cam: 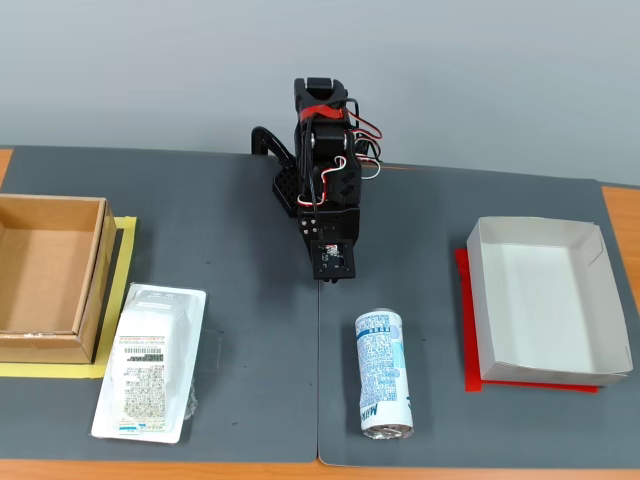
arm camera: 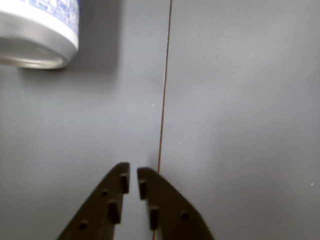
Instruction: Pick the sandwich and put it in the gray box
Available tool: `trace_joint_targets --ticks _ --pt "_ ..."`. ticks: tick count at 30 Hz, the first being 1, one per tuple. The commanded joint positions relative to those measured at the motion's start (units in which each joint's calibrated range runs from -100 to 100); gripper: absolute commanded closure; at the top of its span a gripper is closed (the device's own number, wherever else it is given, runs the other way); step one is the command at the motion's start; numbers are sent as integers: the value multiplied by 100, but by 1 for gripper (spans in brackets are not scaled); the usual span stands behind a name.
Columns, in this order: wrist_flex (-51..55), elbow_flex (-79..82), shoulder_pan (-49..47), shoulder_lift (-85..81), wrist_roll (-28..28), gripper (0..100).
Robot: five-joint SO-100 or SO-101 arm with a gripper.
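Fingers (arm camera: pixel 133 172) of the gripper (arm camera: pixel 133 173) sit nearly pressed together in the wrist view, a thin gap between the tips and nothing in them. You see dark gray mat (arm camera: pixel 240 100) under them, a thin red line (arm camera: pixel 164 90) along a seam, and the rim of a blue-and-white can (arm camera: pixel 37 30) at the upper left.

In the fixed view the gripper (cam: pixel 326 277) hangs low over the mat's middle. The sandwich (cam: pixel 150 362) lies flat at the lower left, well apart from the arm, just beside a brown box (cam: pixel 50 278). The gray box (cam: pixel 590 300) stands empty on the right, on a red sheet. By my reading nothing is done yet: you have the reach, grasp, carry and drop all ahead. The mat covers a wooden table before a plain pale wall.
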Motion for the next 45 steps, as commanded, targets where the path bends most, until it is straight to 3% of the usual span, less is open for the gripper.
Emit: trace_joint_targets --ticks 1,45 --pt "-46 -32 33 -26 -7 98" --pt "-384 23 -415 8 -17 98"
